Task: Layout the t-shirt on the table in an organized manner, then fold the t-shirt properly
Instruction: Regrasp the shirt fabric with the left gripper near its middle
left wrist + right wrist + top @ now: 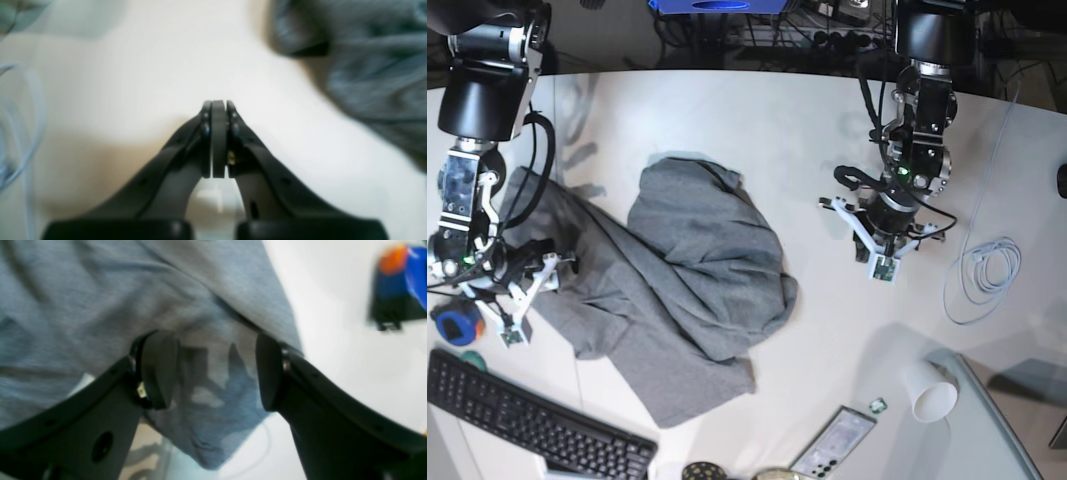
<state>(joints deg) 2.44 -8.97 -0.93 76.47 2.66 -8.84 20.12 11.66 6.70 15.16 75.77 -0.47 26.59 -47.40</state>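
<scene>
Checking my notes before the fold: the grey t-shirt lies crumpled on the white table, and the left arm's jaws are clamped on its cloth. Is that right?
Not quite. The t-shirt does lie crumpled on the table, but the left gripper holds nothing: the left wrist view shows its jaws shut over bare tabletop, the cloth off to one side.

Both arms are built of black cylindrical housings with silver-grey metal joints, and black cables run in loops along the outside of each arm. The left gripper (219, 110) has matte black curved fingers with flat dark pads, small round screws near the tips and a small brass-coloured part at the base of one pad. The right gripper (213, 376) has the same black fingers with wide rounded pads, and in the base view each gripper carries white bracket parts.
</scene>
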